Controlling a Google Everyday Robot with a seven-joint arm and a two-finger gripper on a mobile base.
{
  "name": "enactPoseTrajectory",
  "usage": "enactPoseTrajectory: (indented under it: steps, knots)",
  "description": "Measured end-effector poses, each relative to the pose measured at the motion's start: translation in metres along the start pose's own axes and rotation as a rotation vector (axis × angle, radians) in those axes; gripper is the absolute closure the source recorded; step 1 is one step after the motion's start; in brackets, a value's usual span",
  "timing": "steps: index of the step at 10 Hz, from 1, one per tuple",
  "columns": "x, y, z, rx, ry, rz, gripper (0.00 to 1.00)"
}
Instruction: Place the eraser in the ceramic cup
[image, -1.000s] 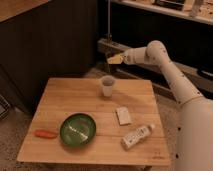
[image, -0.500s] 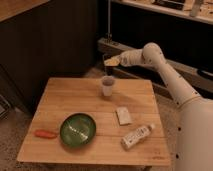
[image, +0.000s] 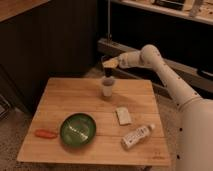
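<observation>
The white ceramic cup (image: 107, 90) stands upright near the far middle of the wooden table (image: 65, 97). My gripper (image: 107, 65) hangs directly above the cup, with the arm reaching in from the right. It is shut on the eraser (image: 108, 75), a dark oblong block that points down. The eraser's lower end is right at the cup's mouth. I cannot tell whether it touches the rim.
A green bowl (image: 78, 130) sits at the front left, with an orange carrot-like item (image: 45, 133) to its left. A pale flat pad (image: 123, 115) lies right of centre, and a clear labelled bottle (image: 136, 136) lies at the front right. A dark cabinet and a shelf stand behind the table.
My gripper has moved left and down with the eraser, from beside the cup's far right to directly over its mouth. Nothing on the table has moved.
</observation>
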Motion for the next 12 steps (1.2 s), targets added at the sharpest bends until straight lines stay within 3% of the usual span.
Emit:
enactPoseTrajectory:
  steps: [12]
  knots:
    - [0.02,-0.006,0.01,-0.008,0.028,0.004,0.97]
